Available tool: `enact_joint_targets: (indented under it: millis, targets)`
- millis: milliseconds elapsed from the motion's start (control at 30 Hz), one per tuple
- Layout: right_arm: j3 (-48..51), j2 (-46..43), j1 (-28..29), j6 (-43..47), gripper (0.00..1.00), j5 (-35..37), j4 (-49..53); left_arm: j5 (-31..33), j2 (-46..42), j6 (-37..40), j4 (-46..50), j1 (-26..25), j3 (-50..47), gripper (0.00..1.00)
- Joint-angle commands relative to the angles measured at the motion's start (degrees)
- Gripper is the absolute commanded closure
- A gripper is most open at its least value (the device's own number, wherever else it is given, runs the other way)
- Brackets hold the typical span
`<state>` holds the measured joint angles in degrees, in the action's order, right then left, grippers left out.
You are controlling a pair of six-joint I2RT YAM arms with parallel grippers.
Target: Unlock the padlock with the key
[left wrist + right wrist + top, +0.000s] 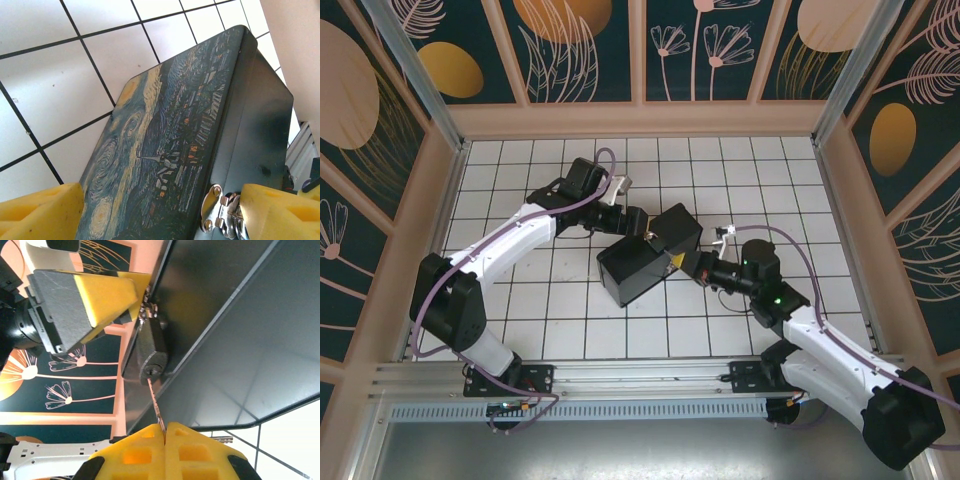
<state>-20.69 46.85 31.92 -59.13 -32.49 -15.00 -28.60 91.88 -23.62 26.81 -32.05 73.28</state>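
The key [154, 400] was pinched into the padlock [151, 352] by the right tool [164, 432] — the box [175, 125] behind the padlock was clamped steady by the left tool [157, 215].

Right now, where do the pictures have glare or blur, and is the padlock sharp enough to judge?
Right wrist: the padlock and the key are sharp; the box wall carries a soft sheen. Left wrist: the tiles are very bright, the latch glints, the yellow pads near the lens are soft. Top external: even light, no blur.
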Motion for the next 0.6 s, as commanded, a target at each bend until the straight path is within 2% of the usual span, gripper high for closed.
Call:
enact_joint_targets:
  millis: [0, 567]
  targets:
    - [0.8, -1.2, -0.2, -1.0, 1.00, 0.1, -1.3, -0.5, -0.7, -0.6, -0.6, -0.3, 0.2, 0.18]
    - [1.4, 1.2, 0.0, -3.1, 1.00, 0.0, -7.1, -0.5, -1.0, -1.0, -0.9, -0.5, -0.3, 0.19]
